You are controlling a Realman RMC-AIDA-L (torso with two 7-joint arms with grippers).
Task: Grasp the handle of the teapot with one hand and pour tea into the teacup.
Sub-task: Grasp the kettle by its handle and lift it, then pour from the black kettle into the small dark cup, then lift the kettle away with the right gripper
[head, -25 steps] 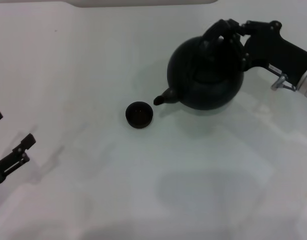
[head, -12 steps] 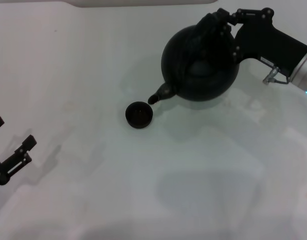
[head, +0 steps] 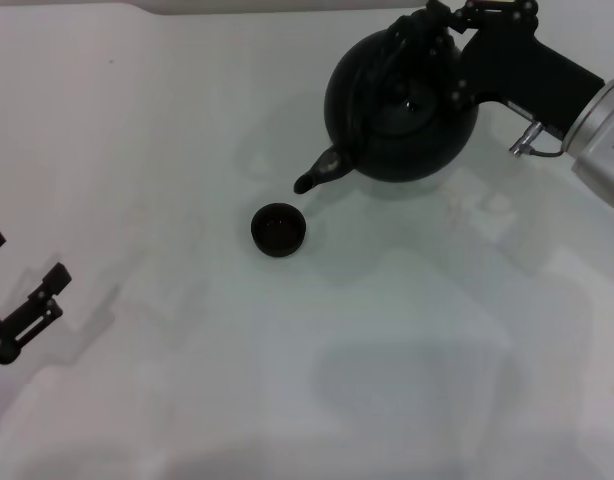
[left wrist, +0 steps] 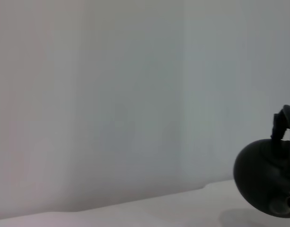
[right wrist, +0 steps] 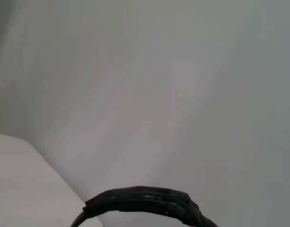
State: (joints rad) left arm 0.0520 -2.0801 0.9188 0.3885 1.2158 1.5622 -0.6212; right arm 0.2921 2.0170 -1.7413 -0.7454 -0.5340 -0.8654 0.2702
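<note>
The round black teapot [head: 402, 110] hangs in the air at the back right, tilted, its spout [head: 317, 172] pointing down and left, just beyond and right of the teacup. My right gripper [head: 437, 25] is shut on the teapot's arched black handle [head: 412, 45]. The handle also shows in the right wrist view [right wrist: 145, 203]. The small black teacup [head: 278, 229] stands upright on the white table. The teapot also shows in the left wrist view [left wrist: 268, 187]. My left gripper [head: 22, 300] is parked at the left edge, open and empty.
The white table [head: 187, 120] runs under everything. A pale raised edge [head: 287, 5] lies along the back of the table.
My right gripper has lifted the teapot up and back and tilted it further, so the spout points more steeply down. The teacup and my left arm have stayed put.
</note>
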